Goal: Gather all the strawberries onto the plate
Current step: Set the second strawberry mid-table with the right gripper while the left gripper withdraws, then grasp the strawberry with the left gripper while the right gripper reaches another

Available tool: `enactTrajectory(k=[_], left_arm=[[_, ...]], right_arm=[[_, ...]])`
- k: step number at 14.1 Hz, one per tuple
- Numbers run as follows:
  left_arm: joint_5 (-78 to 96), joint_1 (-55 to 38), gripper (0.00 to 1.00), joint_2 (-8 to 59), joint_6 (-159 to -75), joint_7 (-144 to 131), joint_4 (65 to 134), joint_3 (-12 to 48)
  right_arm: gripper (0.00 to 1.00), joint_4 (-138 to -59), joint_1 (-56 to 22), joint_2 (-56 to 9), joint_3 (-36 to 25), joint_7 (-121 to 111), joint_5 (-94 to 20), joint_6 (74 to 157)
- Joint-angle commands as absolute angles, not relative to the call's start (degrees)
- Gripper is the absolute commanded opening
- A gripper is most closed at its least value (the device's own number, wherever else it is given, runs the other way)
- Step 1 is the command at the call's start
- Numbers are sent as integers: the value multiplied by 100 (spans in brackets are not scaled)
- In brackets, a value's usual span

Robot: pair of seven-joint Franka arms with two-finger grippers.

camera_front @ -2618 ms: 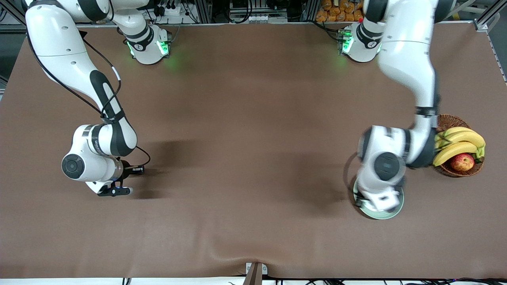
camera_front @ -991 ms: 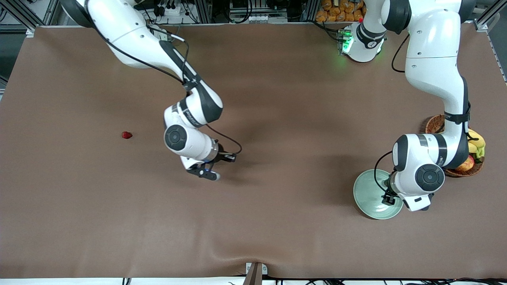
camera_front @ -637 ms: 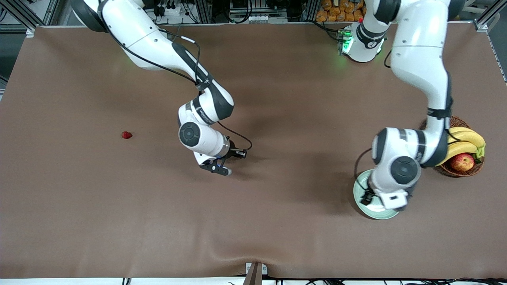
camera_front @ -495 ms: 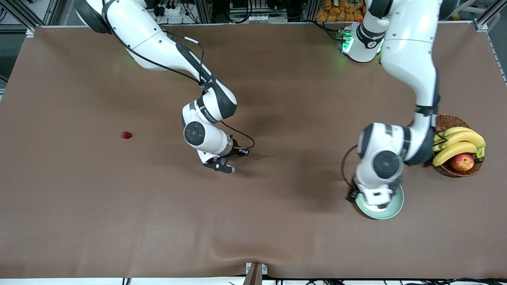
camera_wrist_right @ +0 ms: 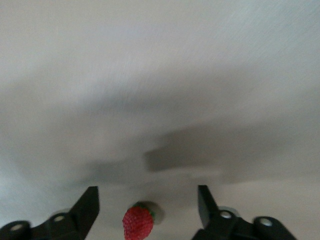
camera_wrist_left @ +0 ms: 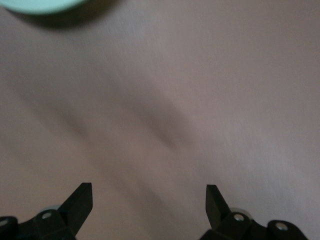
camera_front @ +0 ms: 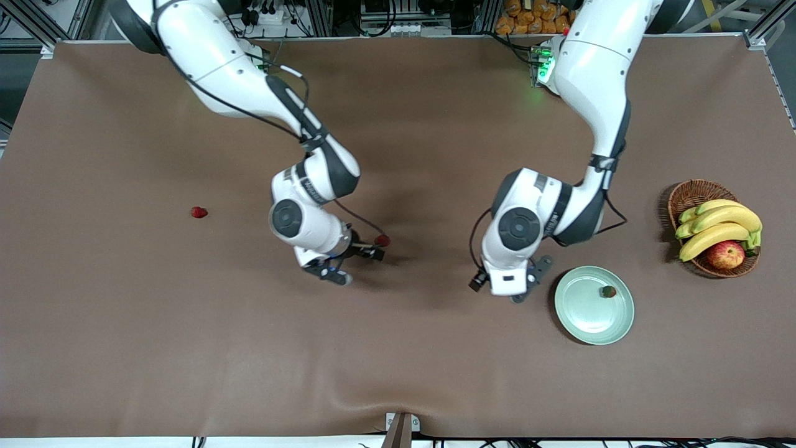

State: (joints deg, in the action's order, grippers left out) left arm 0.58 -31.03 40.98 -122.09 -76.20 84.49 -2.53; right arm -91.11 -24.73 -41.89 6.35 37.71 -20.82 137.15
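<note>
One strawberry (camera_front: 608, 291) lies in the pale green plate (camera_front: 584, 311) near the fruit basket. A second strawberry (camera_front: 382, 240) lies on the brown table mid-table, beside my right gripper (camera_front: 331, 272). In the right wrist view that strawberry (camera_wrist_right: 138, 223) sits on the table between the open, empty fingers of the right gripper (camera_wrist_right: 147, 192). A third strawberry (camera_front: 198, 212) lies alone toward the right arm's end. My left gripper (camera_front: 515, 291) hovers over the table beside the plate, open and empty (camera_wrist_left: 148, 187). The plate's edge (camera_wrist_left: 40, 4) shows in the left wrist view.
A brown wicker basket (camera_front: 689, 190) with bananas (camera_front: 721, 224) and a red-yellow apple (camera_front: 725, 254) stands toward the left arm's end, beside the plate. The brown table cover (camera_front: 398, 361) is wrinkled near the front edge.
My left arm has swung off the plate toward mid-table, and a strawberry now shows in the plate. My right gripper has swung to mid-table, and a strawberry now lies beside it.
</note>
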Motion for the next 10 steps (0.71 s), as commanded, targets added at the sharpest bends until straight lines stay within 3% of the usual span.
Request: enactTrajectory(k=[1,6,10], left_arm=[[9,-3461,100,4157,-12173,-7883,8394,-246],[202,-4261,100,4622,-12637,-8752,7806,-246],[202,-4737,100,4869,-13332,-9123,7708,-255]], right_arm=[[100,-9228,-2022,-3640,485,3701,-2083,13159],[100,-9753,-1206,-2955,325,2446,-2004,12412],[100,-10230,-686,-2514,62,1373,-1329,11779]])
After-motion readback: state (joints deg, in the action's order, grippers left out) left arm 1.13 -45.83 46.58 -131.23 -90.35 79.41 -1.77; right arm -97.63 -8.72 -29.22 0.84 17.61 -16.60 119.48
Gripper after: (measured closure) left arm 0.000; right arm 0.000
